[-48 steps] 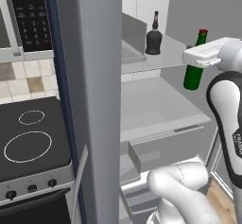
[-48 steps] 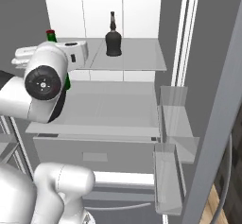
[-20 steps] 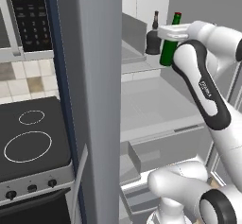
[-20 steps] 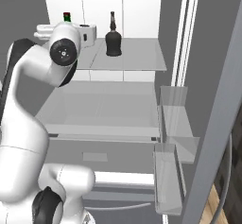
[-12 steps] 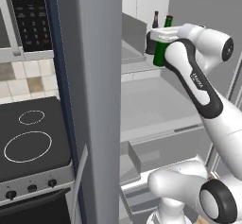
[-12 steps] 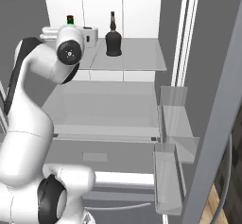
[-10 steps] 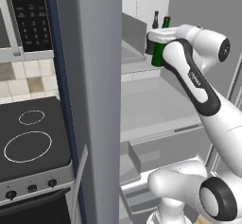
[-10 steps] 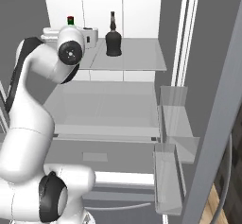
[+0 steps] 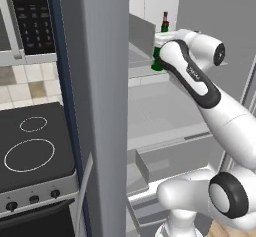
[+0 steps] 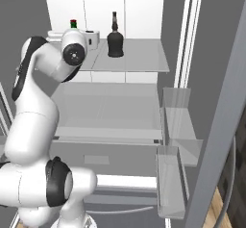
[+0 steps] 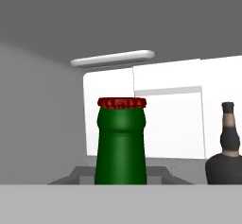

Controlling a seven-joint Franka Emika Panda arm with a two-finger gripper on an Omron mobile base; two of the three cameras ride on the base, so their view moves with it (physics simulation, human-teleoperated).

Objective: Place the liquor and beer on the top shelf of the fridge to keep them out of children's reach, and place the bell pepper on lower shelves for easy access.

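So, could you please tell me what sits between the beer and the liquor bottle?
Nothing does: in the hand view the beer and the liquor have only the fridge's white back wall showing between them.

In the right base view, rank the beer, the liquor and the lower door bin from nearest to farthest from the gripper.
1. The beer, at the gripper on the left of the top shelf.
2. The liquor, right of it on the same shelf.
3. The lower door bin, far down on the right.
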